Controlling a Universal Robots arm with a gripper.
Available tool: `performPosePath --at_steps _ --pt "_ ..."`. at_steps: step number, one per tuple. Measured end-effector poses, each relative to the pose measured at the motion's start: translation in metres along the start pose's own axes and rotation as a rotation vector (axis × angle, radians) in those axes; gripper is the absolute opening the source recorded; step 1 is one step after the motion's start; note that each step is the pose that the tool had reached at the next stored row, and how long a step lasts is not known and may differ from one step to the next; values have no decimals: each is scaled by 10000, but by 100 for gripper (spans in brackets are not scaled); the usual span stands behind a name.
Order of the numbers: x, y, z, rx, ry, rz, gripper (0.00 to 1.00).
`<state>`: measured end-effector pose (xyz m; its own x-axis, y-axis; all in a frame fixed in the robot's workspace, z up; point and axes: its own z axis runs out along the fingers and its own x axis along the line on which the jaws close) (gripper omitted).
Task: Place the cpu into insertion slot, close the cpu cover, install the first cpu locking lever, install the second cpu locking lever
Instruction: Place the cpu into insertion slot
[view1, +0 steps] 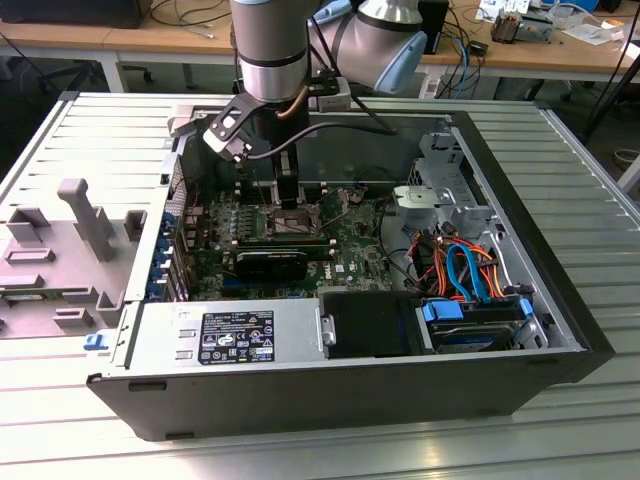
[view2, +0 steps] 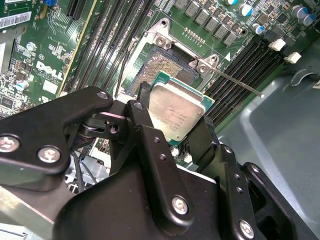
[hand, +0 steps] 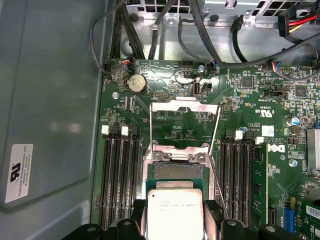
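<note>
Arm: silver-grey cylindrical metal robot arm (view1: 268, 40), dark band ringing the tube, pale-blue plastic joint cap (view1: 405, 60). Thin black cable (view1: 275, 150) loops at the wrist.
Tool: matte-black angular linkage gripper (view2: 175, 114), flat plates, rounded corners, silver round-head screws (view2: 181, 204) at pivots, two slim black fingers (view2: 202, 140). Small round holes along the link plates.

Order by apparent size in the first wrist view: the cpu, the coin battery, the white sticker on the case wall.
Largest: cpu, but it is nearest the camera, so real size is unsure.
Then white sticker.
Smallest: coin battery.
</note>
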<state>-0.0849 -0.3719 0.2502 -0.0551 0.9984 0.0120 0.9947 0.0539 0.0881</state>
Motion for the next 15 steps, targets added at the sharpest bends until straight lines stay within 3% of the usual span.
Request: performPosePath --at_steps 15 --pt "-11 -7 56 1 -13 -1 55"
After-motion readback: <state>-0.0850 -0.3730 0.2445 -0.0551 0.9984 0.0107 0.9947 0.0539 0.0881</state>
